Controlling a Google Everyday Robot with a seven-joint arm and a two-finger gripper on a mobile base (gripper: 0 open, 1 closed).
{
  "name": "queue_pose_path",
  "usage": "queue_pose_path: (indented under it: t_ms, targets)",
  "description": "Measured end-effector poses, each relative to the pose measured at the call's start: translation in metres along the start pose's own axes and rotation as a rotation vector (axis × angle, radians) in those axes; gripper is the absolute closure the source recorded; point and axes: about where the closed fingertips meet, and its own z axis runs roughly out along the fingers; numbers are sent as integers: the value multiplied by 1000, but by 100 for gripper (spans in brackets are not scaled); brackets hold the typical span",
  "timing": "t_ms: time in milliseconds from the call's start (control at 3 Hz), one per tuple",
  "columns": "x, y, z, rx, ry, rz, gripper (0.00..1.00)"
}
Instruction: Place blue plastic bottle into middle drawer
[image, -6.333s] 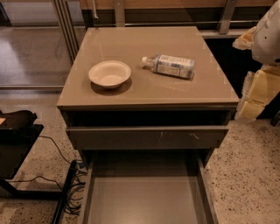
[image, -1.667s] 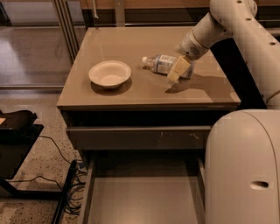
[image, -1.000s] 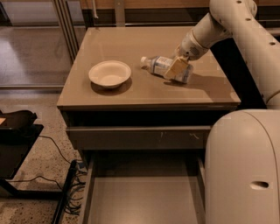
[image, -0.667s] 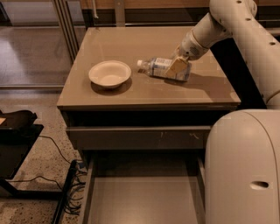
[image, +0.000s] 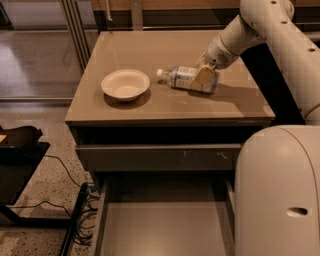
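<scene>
Camera view: gripper (image: 205, 80) is over the right half of the cabinet top (image: 150, 50), at the base end of the blue plastic bottle (image: 179, 77). Fingers are clamped on the bottle: the near tan finger (image: 202, 77) sits flat against the label, the far one is hidden behind the bottle body. The bottle lies on its side on the cabinet top, white cap pointing left toward the white bowl (image: 125, 84), base to the right under the gripper. Cap and bowl rim are near each other but not touching. Can't tell whether the bottle's underside is on the surface or just off it; there is a shadow directly under it. The arm (image: 250, 30) comes in from the upper right and slopes down to the wrist above the bottle. Middle drawer (image: 165, 227) is pulled open at the bottom, plain grey floor exposed, thin side walls visible left and right; its right part is covered by the robot's white body (image: 280, 190). Above it sits a shut drawer front (image: 157, 156) with small white scuffs. The bottle is well apart from the open drawer, up on the top surface. Left of the cabinet: a black stand (image: 20, 145) and cables (image: 75, 220) on the speckled floor.
</scene>
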Motion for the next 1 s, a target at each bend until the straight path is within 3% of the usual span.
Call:
queue_pose_path:
  t_ms: [333,1000]
  targets:
    - [12,7,-13,20,-19,5,100]
    - [27,53,-65,69,-93,-16,100]
